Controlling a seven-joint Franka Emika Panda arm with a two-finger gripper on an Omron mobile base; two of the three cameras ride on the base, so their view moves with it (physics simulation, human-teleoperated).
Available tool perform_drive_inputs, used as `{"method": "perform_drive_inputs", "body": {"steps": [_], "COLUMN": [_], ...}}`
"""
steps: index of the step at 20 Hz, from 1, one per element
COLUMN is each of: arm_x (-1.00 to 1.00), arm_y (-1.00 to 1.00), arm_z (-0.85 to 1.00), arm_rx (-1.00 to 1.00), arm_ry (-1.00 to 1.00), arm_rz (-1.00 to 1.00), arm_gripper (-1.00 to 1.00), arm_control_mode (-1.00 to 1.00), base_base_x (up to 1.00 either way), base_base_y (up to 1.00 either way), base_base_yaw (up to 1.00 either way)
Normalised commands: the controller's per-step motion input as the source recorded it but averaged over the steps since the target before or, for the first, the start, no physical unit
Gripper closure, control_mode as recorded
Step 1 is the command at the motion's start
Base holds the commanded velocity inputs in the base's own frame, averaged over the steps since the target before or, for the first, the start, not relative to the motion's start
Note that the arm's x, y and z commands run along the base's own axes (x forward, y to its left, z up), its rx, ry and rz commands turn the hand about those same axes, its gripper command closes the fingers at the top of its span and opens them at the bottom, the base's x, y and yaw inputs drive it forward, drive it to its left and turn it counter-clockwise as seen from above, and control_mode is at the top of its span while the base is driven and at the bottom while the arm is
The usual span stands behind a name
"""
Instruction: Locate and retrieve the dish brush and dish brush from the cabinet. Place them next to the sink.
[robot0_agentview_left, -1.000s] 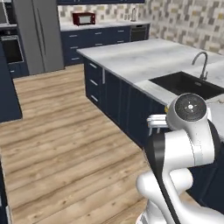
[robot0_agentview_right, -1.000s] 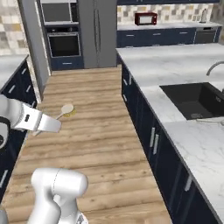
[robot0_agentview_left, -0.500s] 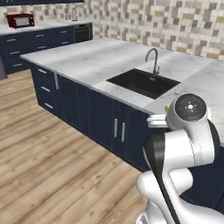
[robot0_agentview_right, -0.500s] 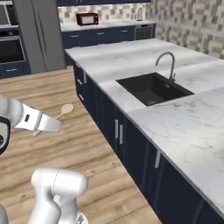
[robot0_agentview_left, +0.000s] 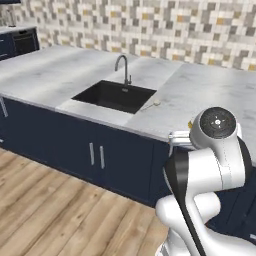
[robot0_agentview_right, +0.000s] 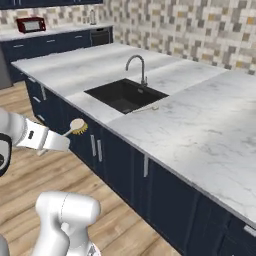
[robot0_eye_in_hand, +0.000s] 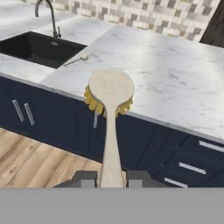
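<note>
**Second brush in hand, counter ahead — carry it over the edge, then set it down**

Nearest you: the gripper (robot0_eye_in_hand: 111, 180) is closed on the handle of the yellow-bristled brush (robot0_eye_in_hand: 109, 94), the stick running straight out from between the fingers, round head at the far end, bristles showing under its rim. The right base view shows the same brush (robot0_agentview_right: 76, 127) held out in the air over the wood floor (robot0_agentview_right: 30, 175), short of the navy cupboard fronts (robot0_agentview_right: 100, 150). Nothing touches it but the fingers.

Next out: the marble counter (robot0_eye_in_hand: 175, 83). The brush head is about level with its front edge, so lift before you reach forward; a low approach risks knocking the head on the lip or the drawer handles (robot0_eye_in_hand: 192, 167) below.

Further: the black sink (robot0_eye_in_hand: 37, 48) with its arched tap (robot0_eye_in_hand: 47, 15). Just beside the basin's right edge lies a small pale stick-like thing (robot0_eye_in_hand: 78, 58), probably the wooden brush already set down, though it is too small to be sure. Aim for bare marble near it, on the same side of the basin, without landing on top of it or sweeping it into the bowl.

Lower until head and handle both rest flat, then let go; dropped from height, a round head will likely roll. Keep clear of the tap.
</note>
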Motion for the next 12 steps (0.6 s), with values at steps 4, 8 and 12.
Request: {"method": "perform_drive_inputs", "body": {"steps": [4,8,12], "arm_x": [0.00,0.00,0.00], "arm_y": [0.00,0.00,0.00], "arm_z": [0.00,0.00,0.00], "arm_rx": [0.00,0.00,0.00], "arm_ry": [0.00,0.00,0.00], "arm_rz": [0.00,0.00,0.00], "arm_gripper": [1.00,1.00,1.00], "arm_control_mode": [1.00,1.00,1.00], "base_base_x": [0.00,0.00,0.00], "base_base_y": [0.00,0.00,0.00], "base_base_yaw": [-0.49,-0.49,-0.49]}}
